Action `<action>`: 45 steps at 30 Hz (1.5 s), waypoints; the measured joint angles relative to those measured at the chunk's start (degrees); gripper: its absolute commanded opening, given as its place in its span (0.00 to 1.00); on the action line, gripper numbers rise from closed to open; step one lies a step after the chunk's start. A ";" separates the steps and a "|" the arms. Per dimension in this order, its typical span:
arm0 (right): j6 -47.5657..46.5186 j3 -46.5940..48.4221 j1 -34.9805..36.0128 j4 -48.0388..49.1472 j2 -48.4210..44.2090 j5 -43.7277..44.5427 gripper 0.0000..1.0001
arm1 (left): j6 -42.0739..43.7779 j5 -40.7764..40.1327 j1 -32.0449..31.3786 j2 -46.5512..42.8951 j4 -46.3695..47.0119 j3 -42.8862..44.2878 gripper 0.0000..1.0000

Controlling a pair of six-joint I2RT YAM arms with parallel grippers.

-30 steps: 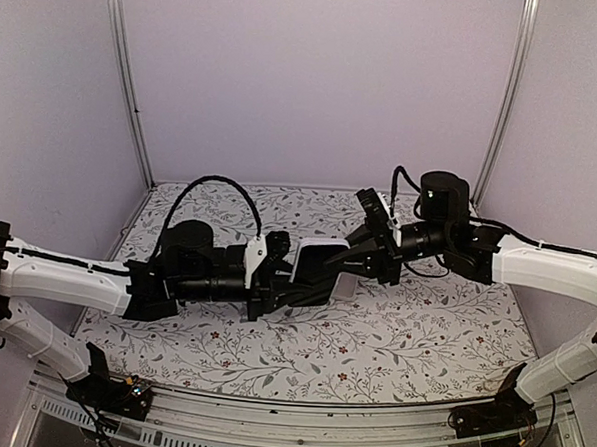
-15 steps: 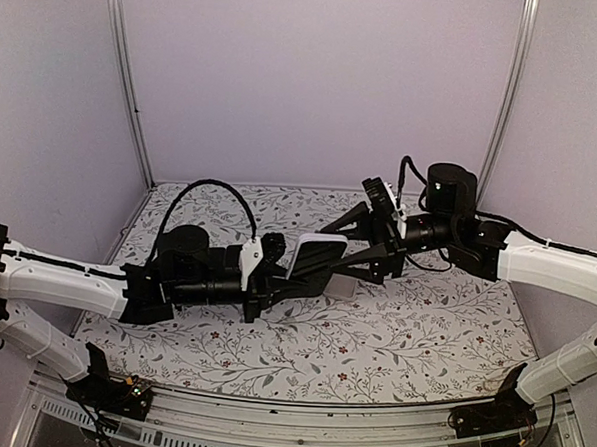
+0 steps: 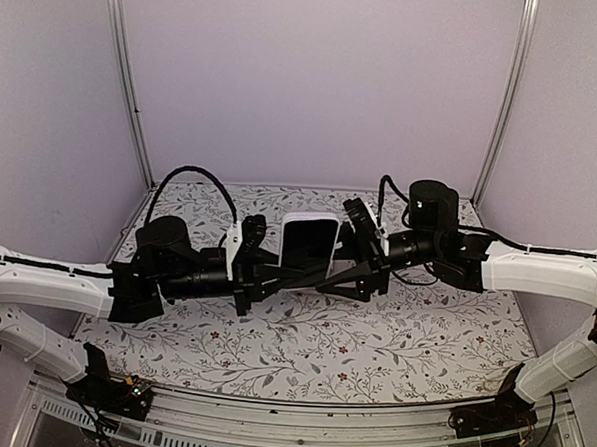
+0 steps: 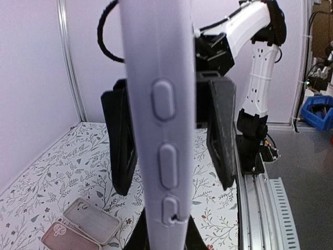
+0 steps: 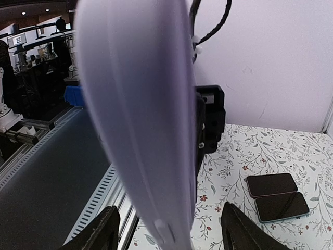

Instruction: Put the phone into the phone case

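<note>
The left gripper [image 3: 294, 274] is clamped on the white phone case [image 3: 310, 242], holding it upright above the table [image 3: 303, 334], seemingly steadying it for its partner. The right gripper [image 3: 357, 255] stands spread around it, gripping nothing. Two phones [image 5: 281, 207] lie on the table.

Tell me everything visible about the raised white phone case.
The white phone case is a matte, rubbery-looking shell with rounded corners, a dark face inside its rim and three raised side buttons. It stands upright in the air, pinched at its lower end by the left hand; the right hand stands open around it.
</note>
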 measured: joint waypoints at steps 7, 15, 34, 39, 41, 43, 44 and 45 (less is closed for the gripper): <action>0.02 -0.61 0.00 0.59 -0.02 0.74 0.63 | -3.13 0.81 0.00 -4.81 2.16 1.01 0.00; -0.26 -0.52 0.02 1.73 0.00 -0.20 0.22 | -4.26 1.38 0.00 -3.93 1.53 2.49 0.00; -2.40 -0.31 -0.13 -3.61 -3.41 6.54 0.84 | -4.83 1.25 0.11 -3.41 -0.07 2.71 0.00; -3.19 2.38 -0.35 -7.34 -6.34 7.06 0.69 | -4.52 1.09 0.11 -3.30 -0.61 2.69 0.00; -2.73 4.26 0.02 -7.89 -6.34 6.71 0.59 | -4.31 1.05 0.11 -2.97 -0.63 2.69 0.00; -2.03 6.25 0.35 -8.02 -5.70 5.92 0.42 | -4.11 1.09 0.11 -2.23 -0.72 2.69 0.00; -1.62 7.04 0.42 -7.96 -5.31 5.68 0.30 | -4.02 1.14 0.11 -1.88 -0.79 2.69 0.00; -1.09 7.52 0.50 -7.82 -5.03 5.33 0.18 | -4.00 1.25 0.11 -1.49 -0.85 2.69 0.00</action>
